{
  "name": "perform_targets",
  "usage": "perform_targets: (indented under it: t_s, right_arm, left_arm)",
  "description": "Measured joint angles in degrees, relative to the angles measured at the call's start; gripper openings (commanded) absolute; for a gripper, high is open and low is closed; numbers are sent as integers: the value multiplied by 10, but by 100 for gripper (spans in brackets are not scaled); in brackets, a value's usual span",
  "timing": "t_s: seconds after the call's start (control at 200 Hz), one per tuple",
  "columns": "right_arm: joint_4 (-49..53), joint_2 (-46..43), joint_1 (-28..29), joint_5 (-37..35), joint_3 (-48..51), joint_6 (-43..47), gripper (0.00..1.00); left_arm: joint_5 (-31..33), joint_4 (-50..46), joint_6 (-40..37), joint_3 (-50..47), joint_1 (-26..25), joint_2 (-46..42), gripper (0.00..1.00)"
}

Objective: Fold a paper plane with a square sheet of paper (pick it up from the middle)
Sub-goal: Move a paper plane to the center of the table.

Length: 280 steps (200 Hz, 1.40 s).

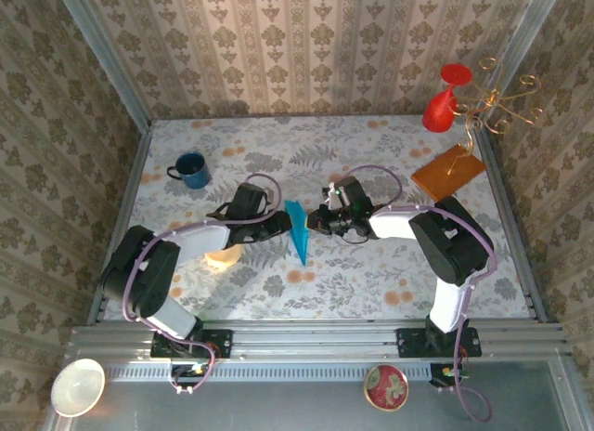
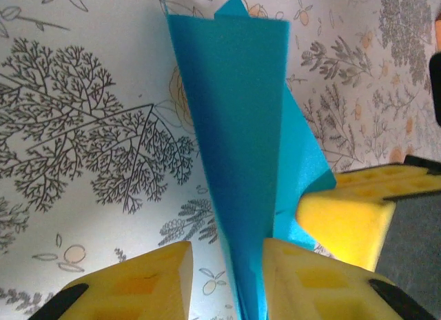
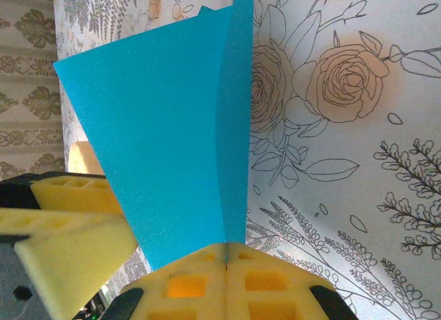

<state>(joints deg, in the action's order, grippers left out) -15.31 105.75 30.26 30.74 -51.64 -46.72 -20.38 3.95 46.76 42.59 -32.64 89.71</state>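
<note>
Light, floppy plane is best pinched at its creased spine, where right end effector clamps it and left end effector stands part-open astride.

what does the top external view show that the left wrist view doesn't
Top external: the blue mug, red vase and orange-brown sheet. Left wrist: the paper plane up close, standing between the open left jaws, with a gap beside one yellow pad. Both: the teal plane itself and the floral table.
</note>
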Motion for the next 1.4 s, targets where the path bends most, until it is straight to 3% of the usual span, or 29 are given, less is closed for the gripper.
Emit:
perform_targets:
  t_s: [0.425, 1.105, 1.27, 1.4]
  right_arm:
    - [0, 0, -6, -1, 0, -1, 4]
    - [-9, 2, -30, -28, 35, -30, 7]
    - [-8, 10, -30, -28, 35, -33, 14]
    - [1, 9, -30, -26, 30, -28, 29]
  left_arm:
    - [7, -16, -1, 27, 3, 25, 4]
    - [19, 14, 20, -30, 24, 25, 1]
    - [17, 32, 28, -30, 23, 25, 1]
    - [10, 37, 28, -30, 23, 25, 2]
